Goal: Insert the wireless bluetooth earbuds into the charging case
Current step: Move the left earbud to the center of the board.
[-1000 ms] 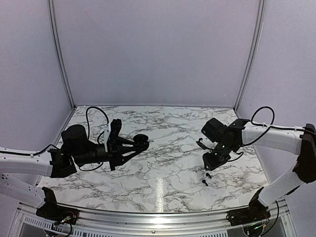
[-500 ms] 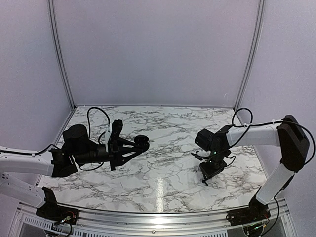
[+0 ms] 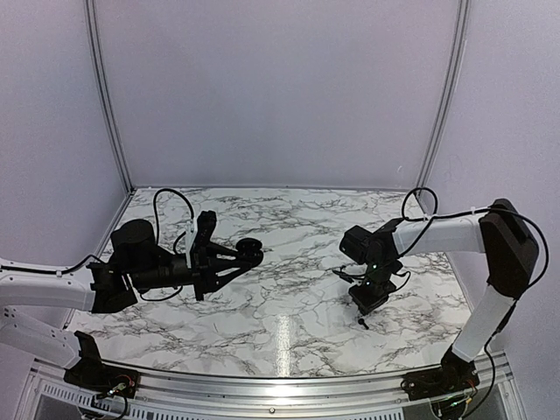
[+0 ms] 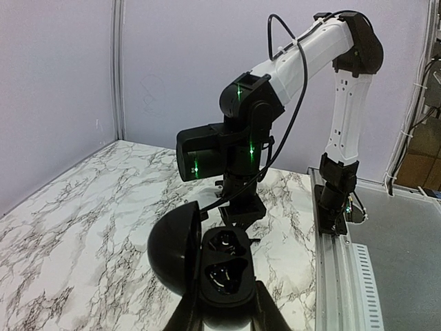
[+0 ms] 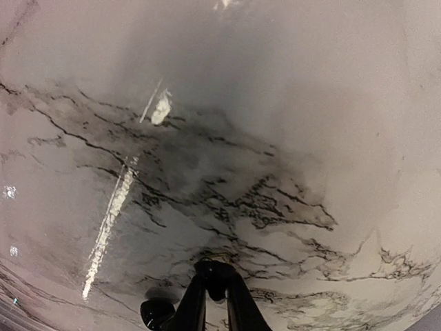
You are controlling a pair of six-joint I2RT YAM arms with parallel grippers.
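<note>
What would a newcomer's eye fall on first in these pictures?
First, the open black charging case, lid swung aside, held in the left end effector over the left half of the marble table. Then the right end effector, down at the table on the right, closed on one black earbud, with a second black earbud lying just beside it.

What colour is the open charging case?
Black; the case shows best in the left wrist view.
</note>
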